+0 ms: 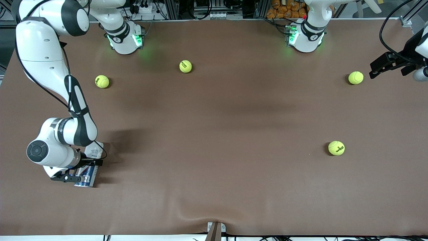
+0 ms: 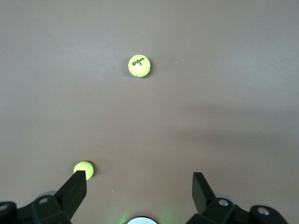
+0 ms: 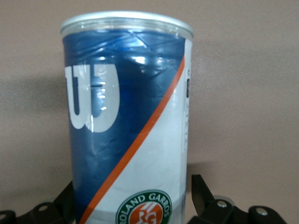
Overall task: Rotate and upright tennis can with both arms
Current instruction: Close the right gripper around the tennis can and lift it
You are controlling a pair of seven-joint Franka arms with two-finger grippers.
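**benchtop_dan:** Front view first. The tennis can is lying on its side on the brown table, down at the right arm's end and nearer the front camera than any of the four tennis balls; the closest ball is well apart from it. The right gripper is sitting right over it with the wrist covering most of the body, so only the blue end and the white end are poking out. The left gripper is waiting at the table's edge at the left arm's end, just beside another ball.

**rollerpin:** Left wrist view is showing those fingers spread wide with nothing between them, just two balls on the cloth. No can in it at all.

**benchtop_dan:** Right wrist view: the can is filling the frame, silvery rim away from the camera, the fingers standing open either side of the body. Looks like they're straddling it, not squeezing.

**rollerpin:** Handling guess: thin clear plastic, light, glossy label, so it's probably going to flex and slip or roll. I'd be pinching mid-body across the width, gently.

**benchtop_dan:** Can't tell whether it's got balls inside, the label's hiding that. The near end and the finger contact are cut off too.
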